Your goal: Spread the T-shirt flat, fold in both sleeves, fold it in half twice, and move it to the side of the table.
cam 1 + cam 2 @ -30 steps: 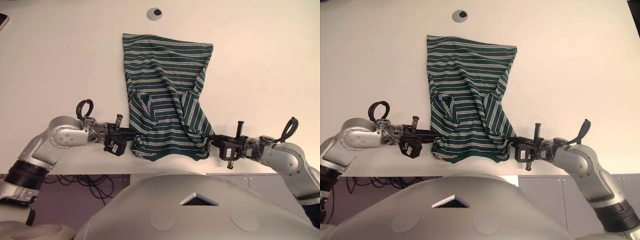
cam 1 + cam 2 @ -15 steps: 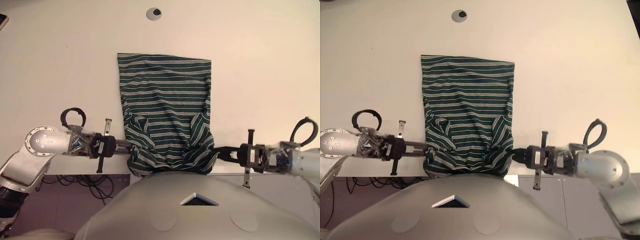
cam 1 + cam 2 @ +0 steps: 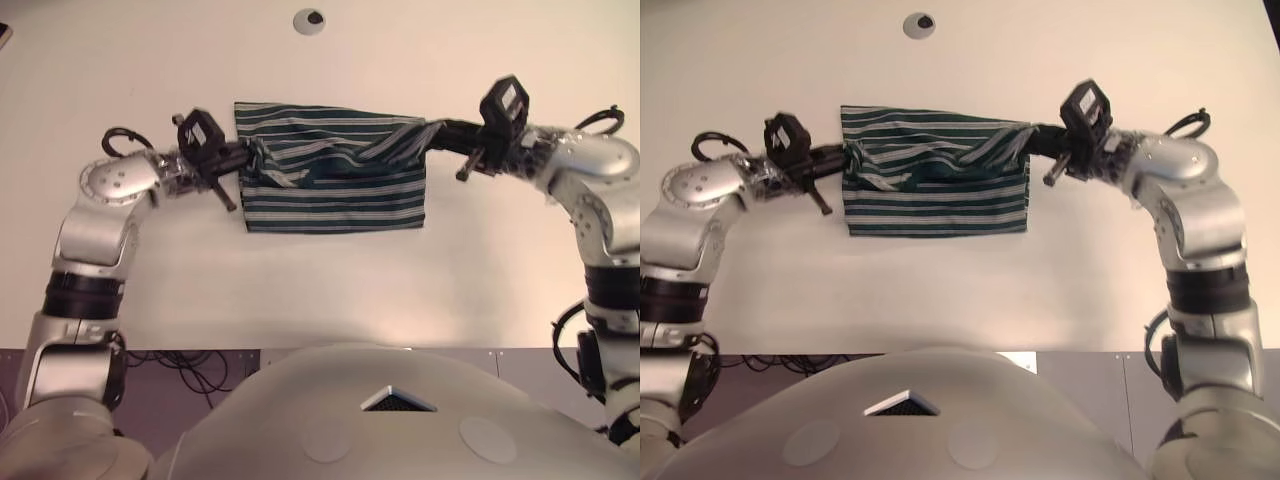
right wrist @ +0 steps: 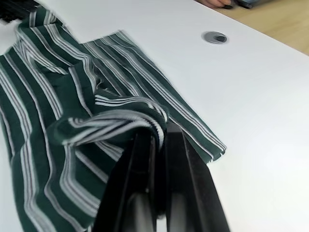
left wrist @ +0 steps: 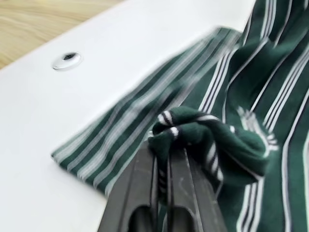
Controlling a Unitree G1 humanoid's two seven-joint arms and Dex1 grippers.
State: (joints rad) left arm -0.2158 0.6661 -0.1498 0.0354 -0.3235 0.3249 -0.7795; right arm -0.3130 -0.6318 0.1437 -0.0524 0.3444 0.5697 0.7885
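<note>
The dark green T-shirt with white stripes [image 3: 335, 190] lies on the white table [image 3: 320, 280], folded over itself into a wide, short rectangle. My left gripper [image 3: 247, 156] is shut on a bunched corner of the cloth [image 5: 193, 135] at the shirt's upper left. On the opposite side, my right gripper [image 3: 432, 134] is shut on the gathered corner [image 4: 120, 121] at the upper right. Both held corners are still short of the far edge of the lower layer, and the fabric between them sags in loose folds.
A round grey cable grommet [image 3: 309, 20] sits in the tabletop beyond the shirt. The table's near edge [image 3: 320, 347] runs across the bottom, with cables hanging under it at the left. Bare table lies all around the shirt.
Both grippers have carried the shirt's near end up and away from the table's front edge toward its far end, folding the shirt in half. The long shape is now a short rectangle.
</note>
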